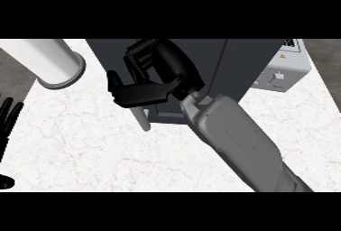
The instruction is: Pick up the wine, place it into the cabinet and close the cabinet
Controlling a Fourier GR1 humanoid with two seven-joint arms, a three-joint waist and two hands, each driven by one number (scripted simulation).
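Observation:
A dark cabinet [220, 67] stands at the back centre of the white marble counter [100, 153]. My right hand [156, 79] lies against its front panel, fingers loosely bent toward the top and thumb [136, 94] spread out to the left, with nothing visible in it. A pale grey bar handle [143, 119] sticks out just below the thumb. The wine shows nowhere in this view. At the left edge my left hand [8, 118] rests open with its fingers up.
A white cylinder [52, 61] stands at the back left, close to the cabinet's left side. A light grey appliance box [283, 72] stands to the cabinet's right. My right forearm [240, 144] crosses the counter diagonally from the lower right.

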